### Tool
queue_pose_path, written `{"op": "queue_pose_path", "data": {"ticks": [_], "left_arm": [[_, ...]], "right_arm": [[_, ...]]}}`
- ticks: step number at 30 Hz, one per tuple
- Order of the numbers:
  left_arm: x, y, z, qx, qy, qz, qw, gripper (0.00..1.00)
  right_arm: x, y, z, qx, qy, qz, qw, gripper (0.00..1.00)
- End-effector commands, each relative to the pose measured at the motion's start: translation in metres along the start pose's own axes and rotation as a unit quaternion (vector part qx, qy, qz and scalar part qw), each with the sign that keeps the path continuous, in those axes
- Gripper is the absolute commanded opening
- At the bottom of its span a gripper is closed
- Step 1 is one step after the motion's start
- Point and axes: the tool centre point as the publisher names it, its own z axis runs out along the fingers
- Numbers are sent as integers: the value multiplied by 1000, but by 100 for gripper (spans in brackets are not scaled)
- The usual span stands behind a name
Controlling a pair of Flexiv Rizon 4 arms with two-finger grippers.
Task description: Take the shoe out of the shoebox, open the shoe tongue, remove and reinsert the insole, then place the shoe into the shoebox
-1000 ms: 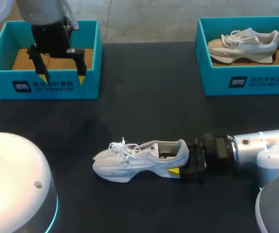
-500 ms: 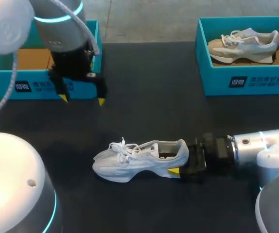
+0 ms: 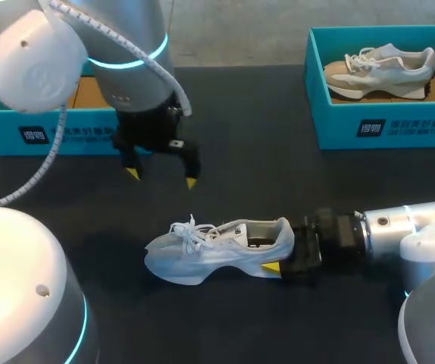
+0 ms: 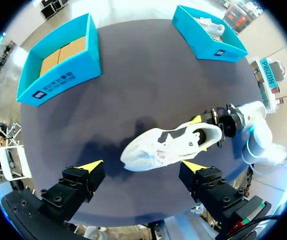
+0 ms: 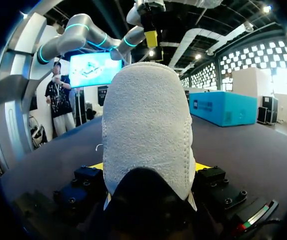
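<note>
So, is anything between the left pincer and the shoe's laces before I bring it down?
Nothing visible. The open left pincer hangs over bare table between the empty shoebox and the white shoe. The right pincer is shut on the heel, at the far end from the laces, clear of that path.

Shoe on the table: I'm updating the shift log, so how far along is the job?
Done: the white shoe lies on the table, out of the empty shoebox. In hand: the right claw is shut on its heel, and the left claw hangs open over the table near the laces. Left: opening the tongue, taking out and refitting the insole, and boxing the shoe.
</note>
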Motion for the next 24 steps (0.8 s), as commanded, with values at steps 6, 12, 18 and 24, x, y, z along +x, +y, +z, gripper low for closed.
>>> {"op": "queue_pose_path", "data": {"ticks": [6, 12, 18, 24], "left_arm": [[5, -4, 7, -3, 1, 1, 1000, 100], [5, -4, 7, -3, 1, 1, 1000, 100], [5, -4, 7, -3, 1, 1, 1000, 100], [13, -7, 11, -10, -4, 7, 1000, 100]], "right_arm": [[1, 1, 1, 1, -2, 0, 1000, 0], [1, 1, 1, 1, -2, 0, 1000, 0], [1, 1, 1, 1, -2, 0, 1000, 0], [1, 1, 1, 1, -2, 0, 1000, 0]]}}
